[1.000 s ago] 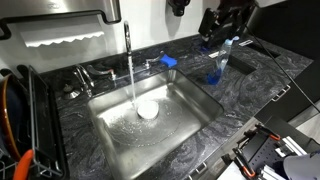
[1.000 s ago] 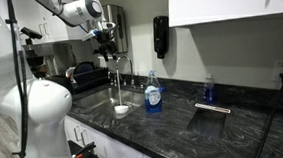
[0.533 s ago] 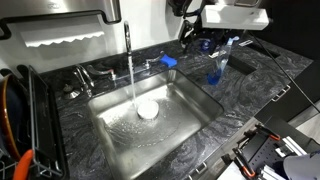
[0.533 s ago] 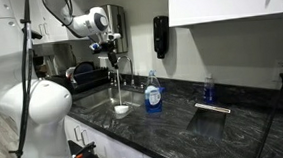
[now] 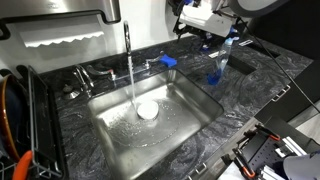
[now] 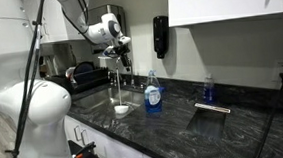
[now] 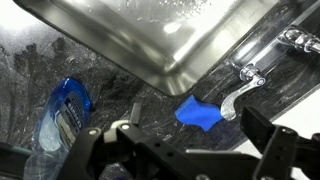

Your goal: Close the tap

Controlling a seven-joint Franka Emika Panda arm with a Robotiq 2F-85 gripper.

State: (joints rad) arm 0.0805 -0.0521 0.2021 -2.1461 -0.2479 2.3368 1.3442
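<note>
In an exterior view, a dish rack [image 5: 18, 125] stood at nine o'clock beside a steel sink [image 5: 190, 120] set into a dark marbled counter [image 5: 250, 90]. The tap [image 5: 127, 38] rose thin and upright at the sink's twelve o'clock edge. A stream of water [image 5: 133, 85] fell from it onto a white round object [image 5: 147, 110] on the basin floor. A blue sponge lay by the tap's lever at about one o'clock of the sink. A clear bottle with a blue base [image 5: 217, 65] stood on the counter near it, toward two o'clock. The gripper [image 5: 207, 40] hung above the counter close to the bottle, at one o'clock in the picture, not touching the lever. In the wrist view, the gripper's two fingers [image 7: 105, 150] came in from the bottom edge, spread wide with nothing between them. The blue sponge sat just above the gap, and the bottle lay at nine o'clock.
</note>
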